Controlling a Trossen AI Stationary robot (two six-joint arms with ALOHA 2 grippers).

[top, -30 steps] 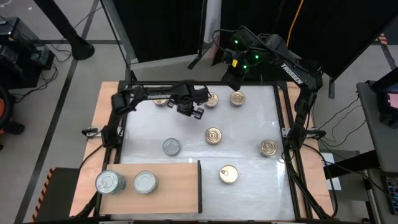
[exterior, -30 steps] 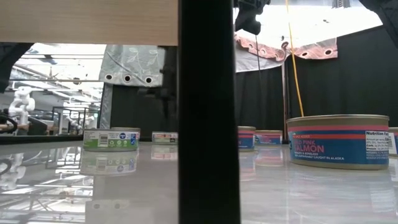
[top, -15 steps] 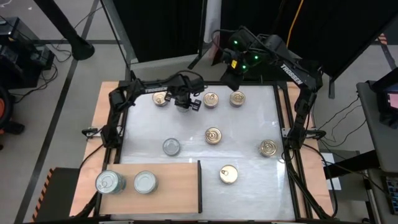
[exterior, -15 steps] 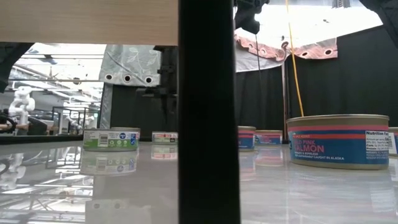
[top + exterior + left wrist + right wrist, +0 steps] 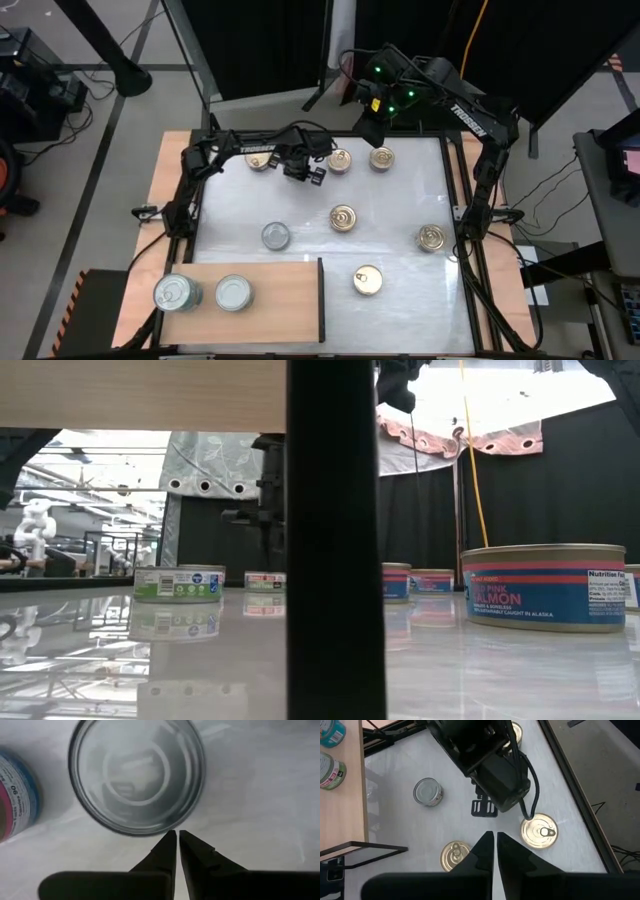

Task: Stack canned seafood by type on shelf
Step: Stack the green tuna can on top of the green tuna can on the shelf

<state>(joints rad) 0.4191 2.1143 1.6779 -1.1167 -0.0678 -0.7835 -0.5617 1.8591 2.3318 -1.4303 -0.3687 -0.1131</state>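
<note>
Several gold-lidded tins of canned seafood (image 5: 343,217) and two silver tins (image 5: 275,236) rest flat on the white table. Two silver tins (image 5: 177,293) (image 5: 232,293) stand on the wooden shelf (image 5: 280,310) at the near left. My left gripper (image 5: 303,170) points down at the far side, shut. In its wrist view the fingertips (image 5: 177,836) hover by the rim of a silver-lidded tin (image 5: 136,775), which the arm hides in the high view. My right gripper (image 5: 495,837) is shut and held high over the far edge (image 5: 372,105).
A blue-and-pink labelled tin (image 5: 15,795) stands close beside the silver one, and gold tins (image 5: 260,158) (image 5: 340,160) flank my left gripper. The shelf's dark upright edge (image 5: 335,540) blocks the middle of the low view. Bare white table lies between the scattered tins.
My left gripper has shifted a little along the far row of tins and sunk slightly toward the table, staying shut and pointing down.
</note>
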